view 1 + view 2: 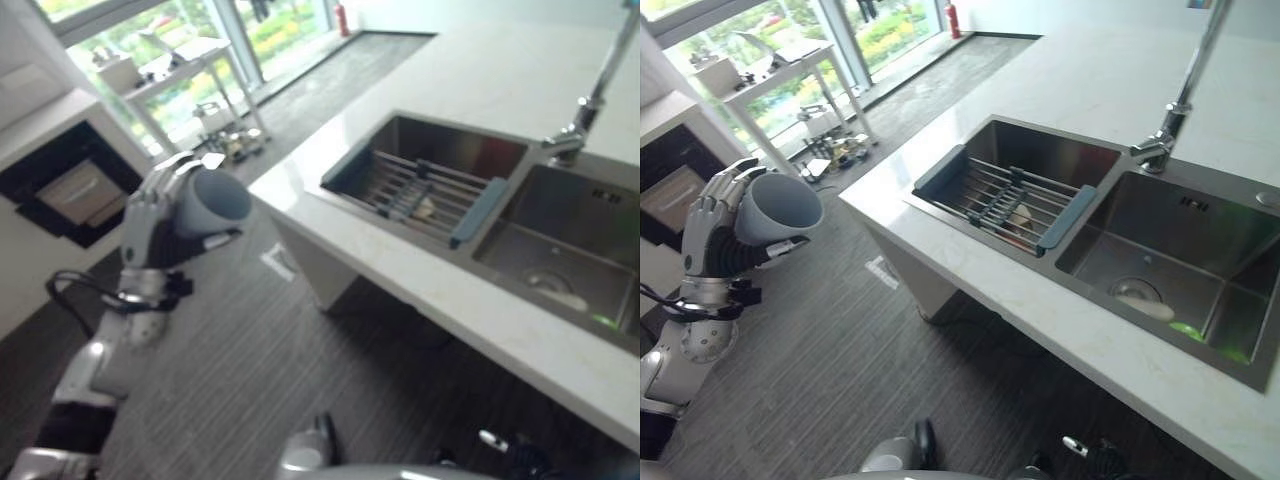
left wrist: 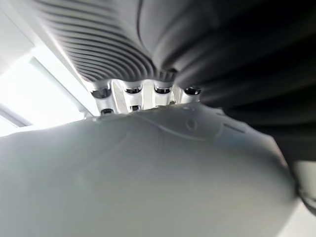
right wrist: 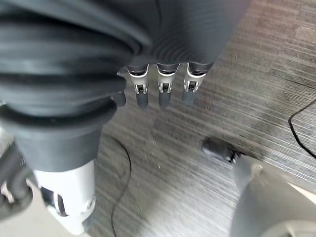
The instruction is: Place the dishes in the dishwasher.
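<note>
The left robot hand point(image 1: 715, 225) is gripping a grey cup point(image 1: 775, 208), fingers curled round its wall, holding it up over the dark striped floor point(image 1: 840, 370), mouth tipped toward the white tabletop point(image 1: 1090, 330). Well apart from the cup, a sink rack point(image 1: 1005, 200) is sitting across the steel sink point(image 1: 1200, 250). The right robot hand point(image 3: 160, 86) is hanging with fingers relaxed above the floor.

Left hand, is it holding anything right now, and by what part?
Yes. The left hand holds a pale grey-blue cup, fingers curled round its side wall, the mouth tipped sideways, out over the floor beside the counter.
</note>
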